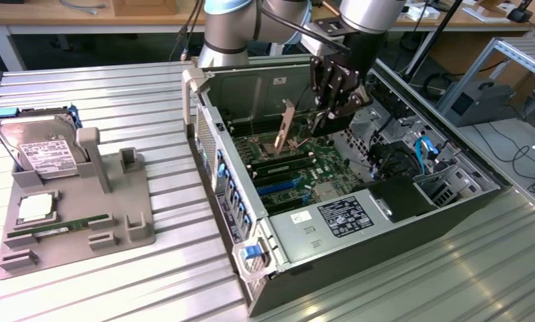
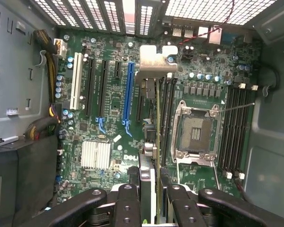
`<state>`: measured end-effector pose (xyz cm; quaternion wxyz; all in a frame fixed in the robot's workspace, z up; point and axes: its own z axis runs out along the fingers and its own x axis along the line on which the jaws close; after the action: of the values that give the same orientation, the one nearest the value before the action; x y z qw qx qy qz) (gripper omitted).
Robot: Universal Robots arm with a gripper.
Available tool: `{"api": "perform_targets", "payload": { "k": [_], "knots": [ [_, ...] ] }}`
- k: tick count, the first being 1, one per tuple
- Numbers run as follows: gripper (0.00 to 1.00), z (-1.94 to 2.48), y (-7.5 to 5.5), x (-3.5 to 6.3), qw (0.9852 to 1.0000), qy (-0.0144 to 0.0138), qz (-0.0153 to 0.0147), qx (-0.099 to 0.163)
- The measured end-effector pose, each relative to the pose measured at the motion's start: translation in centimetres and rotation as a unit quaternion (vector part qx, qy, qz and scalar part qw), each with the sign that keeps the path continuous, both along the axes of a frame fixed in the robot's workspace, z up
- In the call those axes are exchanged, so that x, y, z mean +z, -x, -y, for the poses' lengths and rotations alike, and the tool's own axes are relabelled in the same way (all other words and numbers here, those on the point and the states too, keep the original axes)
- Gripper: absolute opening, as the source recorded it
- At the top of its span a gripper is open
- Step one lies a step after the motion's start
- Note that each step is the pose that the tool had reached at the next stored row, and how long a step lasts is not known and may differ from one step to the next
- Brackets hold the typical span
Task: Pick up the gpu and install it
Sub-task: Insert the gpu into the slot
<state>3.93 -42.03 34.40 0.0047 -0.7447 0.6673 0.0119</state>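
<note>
The gpu (image 1: 285, 129) is a thin card with a silver end bracket, held upright inside the open computer case (image 1: 227, 168), just above the green motherboard (image 1: 296, 168). My gripper (image 1: 325, 124) is shut on it from above. In the wrist view the gpu (image 2: 157, 118) shows edge-on between my black fingers (image 2: 128, 203), and its bracket (image 2: 154, 64) points toward the case's slotted rear wall. The gripper (image 2: 150, 191) holds it over the board, between the long blue slot (image 2: 128, 94) and the CPU socket (image 2: 194, 132). Whether the card touches a slot I cannot tell.
A grey parts holder (image 1: 115, 201) at the exterior view's left carries a silver hard drive (image 1: 39, 151), a memory stick (image 1: 57, 230) and a small square chip (image 1: 34, 208). Inside the case are a power supply (image 1: 339, 215), a black fan (image 1: 393, 161) and cables (image 2: 47, 123).
</note>
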Motion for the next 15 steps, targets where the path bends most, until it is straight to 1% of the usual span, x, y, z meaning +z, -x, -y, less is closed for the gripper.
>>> {"api": "perform_targets", "payload": {
  "k": [9, 15],
  "knots": [
    [0.27, 0.15, 0.10, -0.23, 1.0000, -0.0001, 0.0000, 0.000],
    [0.27, 0.16, 0.51, -0.38, 1.0000, 0.0000, 0.0000, 0.000]
  ]
}}
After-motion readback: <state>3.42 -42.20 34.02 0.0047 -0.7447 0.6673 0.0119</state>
